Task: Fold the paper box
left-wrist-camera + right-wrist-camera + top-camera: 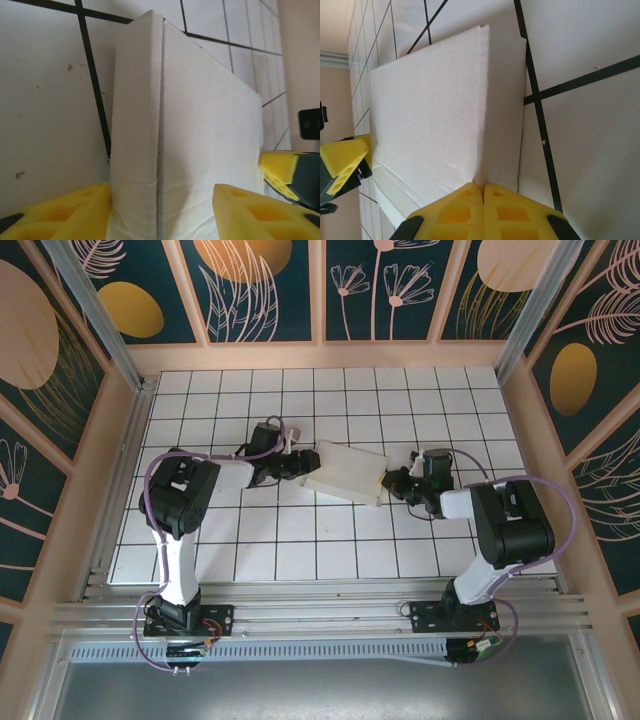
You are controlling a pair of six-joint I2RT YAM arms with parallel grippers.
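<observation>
The left tool, a pair of yellow foam-padded fingers, stands with its jaws apart astride one end of the white paper box of thin cardboard. Its left finger touches the box's narrow side wall and its right finger lies over the broad panel; I cannot tell whether the jaws are actually pinching. The right tool, yellow-padded likewise, is closed, fingertips pressed together and set against the opposite end of the paper box, just where the broad panel creases down into the side wall. From above, the paper box lies near the middle of the bench, skewed to the grid, with the left tool at its left end and the right tool at its right. Each wrist view catches the other tool's yellow pad past the far end of the box: the right tool and the left tool. The finger bases are cut off by the lower edge of both wrist views, and the box's underside is hidden. The white bench is ruled with black grid lines and lightly speckled close up. Purple cables loop over the black-and-white arms, aluminium rails run along the near edge, and dark teal wall panels with peach flower drawings enclose the bench.
</observation>
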